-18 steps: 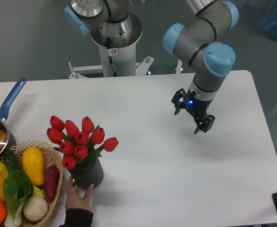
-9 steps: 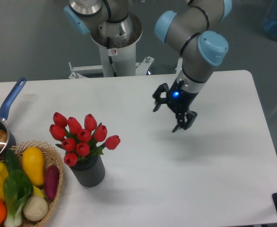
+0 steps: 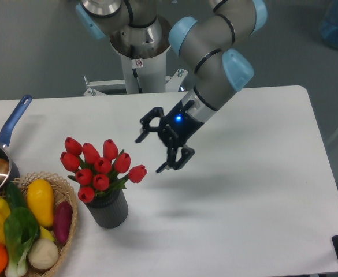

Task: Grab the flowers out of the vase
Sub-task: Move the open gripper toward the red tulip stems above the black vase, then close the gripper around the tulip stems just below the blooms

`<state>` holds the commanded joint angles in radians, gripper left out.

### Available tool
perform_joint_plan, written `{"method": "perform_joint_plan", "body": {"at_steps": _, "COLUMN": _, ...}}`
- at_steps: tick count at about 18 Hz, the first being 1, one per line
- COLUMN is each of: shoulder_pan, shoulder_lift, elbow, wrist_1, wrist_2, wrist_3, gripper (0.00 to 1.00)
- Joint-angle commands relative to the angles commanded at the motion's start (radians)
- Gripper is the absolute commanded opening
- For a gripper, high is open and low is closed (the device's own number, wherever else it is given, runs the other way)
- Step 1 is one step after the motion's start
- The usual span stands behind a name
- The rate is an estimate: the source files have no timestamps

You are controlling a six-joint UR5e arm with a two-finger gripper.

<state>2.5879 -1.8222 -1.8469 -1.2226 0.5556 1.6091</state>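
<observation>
Table (image 3: pixel 261 190) white and wide, taking up most of the shot, everything else placed here relative to the vase. Big grey arm with pale blue joint caps (image 3: pixel 215 46) reaching down from up and to the right of the vase, blue light glowing at the wrist. Gripper (image 3: pixel 160 147) black, two fingers spread wide apart with nothing between them, so released and not grasping anything, hanging above the table just up and right of the vase, pointed toward the bouquet but clearly apart from it. Wicker basket (image 3: pixel 70 225) sitting just left of the vase, nearly touching, packed with a yellow squash (image 3: pixel 40 202), a purple eggplant (image 3: pixel 62 221), leafy greens, an orange and a pale round thing. Steel pot with a blue handle (image 3: pixel 13 124) further left and up from the vase, partly cut off by the frame edge. Flowers (image 3: pixel 99 167) still in the vase, red tulip buds bunched up and spreading wider than the mouth, one bud sticking out to the right toward the gripper, green leaves just visible under them. Vase (image 3: pixel 107 211) short, dark grey, ribbed, standing upright near the front left of the table
</observation>
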Motion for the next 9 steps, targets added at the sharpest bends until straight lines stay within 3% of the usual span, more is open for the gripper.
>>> {"method": "perform_joint_plan", "body": {"at_steps": 5, "shoulder_pan": -0.031, "shoulder_lift": -0.032, "elbow": 0.0, "wrist_1": 0.006, "wrist_2": -0.146, "wrist_3": 0.002, "gripper": 1.0}}
{"method": "perform_joint_plan", "body": {"at_steps": 9, "shoulder_pan": -0.048, "shoulder_lift": -0.049, "elbow": 0.003, "wrist_1": 0.014, "wrist_2": -0.195, "wrist_3": 0.006, "gripper": 1.0}}
